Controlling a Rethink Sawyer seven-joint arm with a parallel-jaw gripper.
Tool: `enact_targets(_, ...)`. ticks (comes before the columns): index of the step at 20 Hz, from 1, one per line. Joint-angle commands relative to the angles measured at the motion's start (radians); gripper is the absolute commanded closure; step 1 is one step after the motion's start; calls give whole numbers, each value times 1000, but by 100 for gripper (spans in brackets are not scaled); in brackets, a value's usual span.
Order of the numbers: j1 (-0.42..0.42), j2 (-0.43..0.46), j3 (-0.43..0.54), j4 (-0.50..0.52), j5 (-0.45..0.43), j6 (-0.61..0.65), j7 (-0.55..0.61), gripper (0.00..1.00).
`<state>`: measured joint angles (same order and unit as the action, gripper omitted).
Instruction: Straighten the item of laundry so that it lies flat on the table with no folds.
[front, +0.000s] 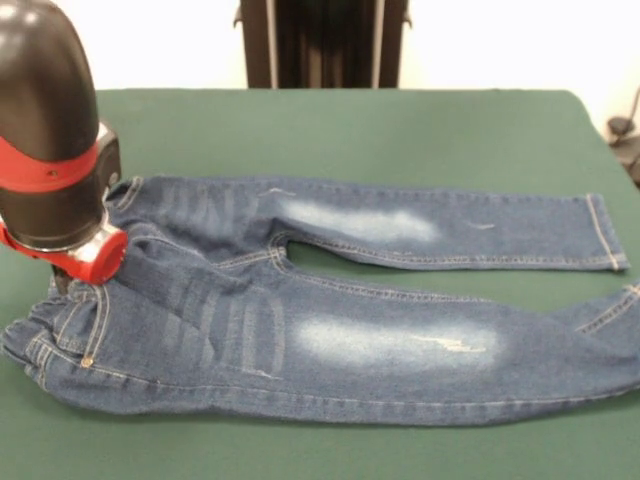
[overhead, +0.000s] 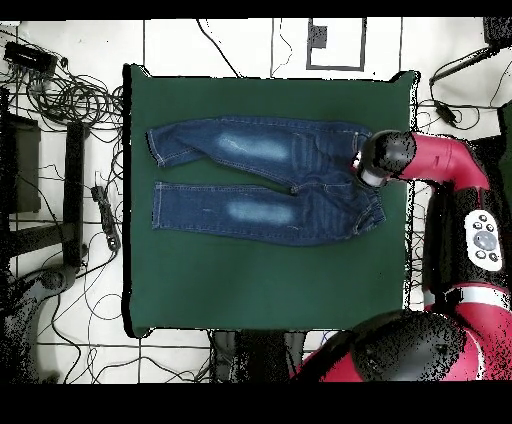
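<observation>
Small blue denim jeans (front: 330, 300) with faded whitish thigh patches lie spread on dark green cloth-covered table (front: 400, 125), legs toward right, near cuff bent. Black-and-red arm end (front: 55, 150) sits over bunched waistband at left; gripper fingers hidden.

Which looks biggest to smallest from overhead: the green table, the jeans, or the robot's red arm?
1. The table, by far.
2. The jeans and the red arm look similar; the arm stands nearer the camera, so I won't rank them.

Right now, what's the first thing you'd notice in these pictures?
The small blue jeans spread across the middle of the green table, with pale faded patches on both thighs. Next, the big red and black robot arm hanging over their waist end, where the denim is bunched; its gripper is hidden.
</observation>
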<state>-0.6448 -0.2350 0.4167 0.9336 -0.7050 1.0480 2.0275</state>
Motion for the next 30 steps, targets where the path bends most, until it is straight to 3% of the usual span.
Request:
enact_targets(1,83,49,33,-21,58,55,-36,100)
enact_targets(7,55,53,27,-11,53,23,-98,100)
enact_targets(12,47,-5,-9,82,51,-28,-77,100)
enact_targets(17,36,-38,-20,107,51,-26,-103,100)
enact_targets(23,23,-120,-32,166,77,18,-126,100)
enact_targets(30,15,-247,-53,303,115,21,-82,100)
